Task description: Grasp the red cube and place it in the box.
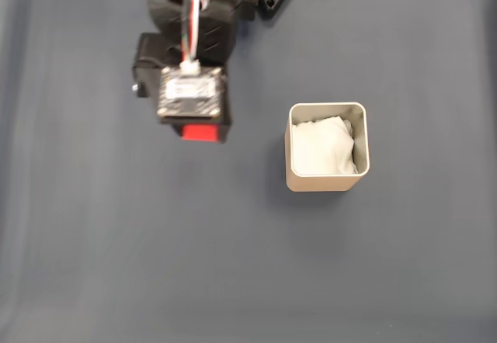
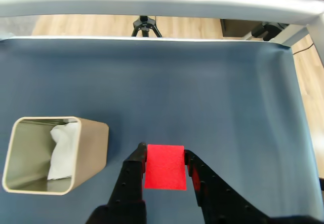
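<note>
Red cube (image 2: 164, 166) clamped between the two black fingers of the gripper (image 2: 164, 158), one finger (image 2: 132, 171) against each side face, seen in the wrist view near the bottom edge over the dark blue table (image 2: 202, 92). From the cube, the box (image 2: 88, 150) lies at about 9 o'clock in that view, apart from it, open side up, with white padding (image 2: 65, 150) inside. In the fixed view the cube (image 1: 199, 133) shows only as a red strip under the arm's camera board (image 1: 191, 95); whether it rests on the table cannot be told. There the box (image 1: 326, 181) stands at about 3 o'clock from the cube, upright, padding (image 1: 322, 145) filling its floor.
</note>
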{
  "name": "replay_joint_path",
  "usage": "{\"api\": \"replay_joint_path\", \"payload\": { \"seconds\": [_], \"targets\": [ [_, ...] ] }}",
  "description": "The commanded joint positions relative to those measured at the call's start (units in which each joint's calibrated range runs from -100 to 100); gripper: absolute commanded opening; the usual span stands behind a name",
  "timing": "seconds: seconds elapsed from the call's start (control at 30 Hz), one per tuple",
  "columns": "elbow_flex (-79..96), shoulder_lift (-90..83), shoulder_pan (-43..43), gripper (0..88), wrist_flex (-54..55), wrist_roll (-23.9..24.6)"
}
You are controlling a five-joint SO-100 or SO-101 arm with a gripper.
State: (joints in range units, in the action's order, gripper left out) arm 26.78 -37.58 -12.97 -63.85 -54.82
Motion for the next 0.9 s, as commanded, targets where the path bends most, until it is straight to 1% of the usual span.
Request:
{"api": "replay_joint_path", "payload": {
  "seconds": [0.0,0.33,0.87],
  "targets": [
    [0.2,-4.8,3.1,0.3,-1.5,0.6],
    [2.1,-7.5,10.2,0.3,-1.6,0.5],
    [0.8,-1.9,16.8,0.3,0.9,0.6]
  ]
}}
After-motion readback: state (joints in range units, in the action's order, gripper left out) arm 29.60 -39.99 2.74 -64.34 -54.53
